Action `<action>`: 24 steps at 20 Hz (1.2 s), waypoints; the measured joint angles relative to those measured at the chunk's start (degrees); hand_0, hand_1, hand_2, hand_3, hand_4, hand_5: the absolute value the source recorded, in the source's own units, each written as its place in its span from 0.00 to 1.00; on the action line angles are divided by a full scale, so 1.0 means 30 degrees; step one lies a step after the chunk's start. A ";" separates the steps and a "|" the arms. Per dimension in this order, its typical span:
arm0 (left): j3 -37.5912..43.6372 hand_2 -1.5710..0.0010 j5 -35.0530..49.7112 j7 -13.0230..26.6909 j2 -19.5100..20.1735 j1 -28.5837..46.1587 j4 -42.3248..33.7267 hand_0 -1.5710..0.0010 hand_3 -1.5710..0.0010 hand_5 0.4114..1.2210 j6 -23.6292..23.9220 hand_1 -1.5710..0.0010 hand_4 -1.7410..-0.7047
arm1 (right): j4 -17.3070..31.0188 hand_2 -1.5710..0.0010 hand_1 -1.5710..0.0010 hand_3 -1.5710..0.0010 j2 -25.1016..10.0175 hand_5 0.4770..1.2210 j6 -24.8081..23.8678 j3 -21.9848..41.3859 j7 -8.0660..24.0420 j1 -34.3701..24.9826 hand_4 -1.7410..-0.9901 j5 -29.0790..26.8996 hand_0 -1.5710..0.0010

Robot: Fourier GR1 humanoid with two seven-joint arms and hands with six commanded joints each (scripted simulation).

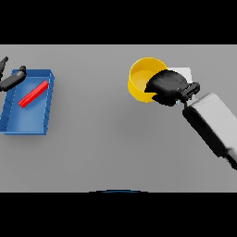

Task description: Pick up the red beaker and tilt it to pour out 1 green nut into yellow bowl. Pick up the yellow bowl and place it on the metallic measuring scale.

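A yellow bowl (140, 77) sits at the back right of the grey table. My right hand (167, 86) covers the bowl's right rim, fingers curled over and around its edge. Behind the hand a pale flat corner, the measuring scale (184, 72), shows mostly hidden under the bowl and hand. No nut is visible inside the bowl. My left hand (12, 78) shows at the far left edge, over the blue tray's back left corner. The red beaker lies on its side in the tray.
A blue tray (49, 99) rests at the left of the table, holding the slanted red beaker. Grey tabletop (106, 139) spreads between the tray and the bowl and across the front.
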 measured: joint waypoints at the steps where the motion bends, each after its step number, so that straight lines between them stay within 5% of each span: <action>1: 0.0003 1.00 0.0023 0.0267 -0.0060 -0.0113 -0.0163 1.00 1.00 0.40 0.0091 1.00 0.87 | 0.0329 0.02 0.00 0.26 -0.0103 1.00 -0.0444 -0.0193 0.0238 -0.0088 0.00 0.0137 0.01; 14: -0.0105 1.00 0.0050 0.1805 -0.0226 0.0227 -0.1006 1.00 1.00 0.47 0.0272 1.00 0.85 | 0.8143 0.08 0.00 0.21 -0.0163 1.00 -0.4501 -0.1848 -0.1102 -0.1666 0.00 0.1108 0.00; 24: -0.0057 1.00 0.0059 0.1614 -0.0080 0.0388 -0.0882 1.00 1.00 0.47 0.0122 1.00 0.87 | 1.0997 0.12 0.00 0.10 0.0576 1.00 -0.5334 -0.2348 -0.1739 -0.1705 0.00 0.1498 0.00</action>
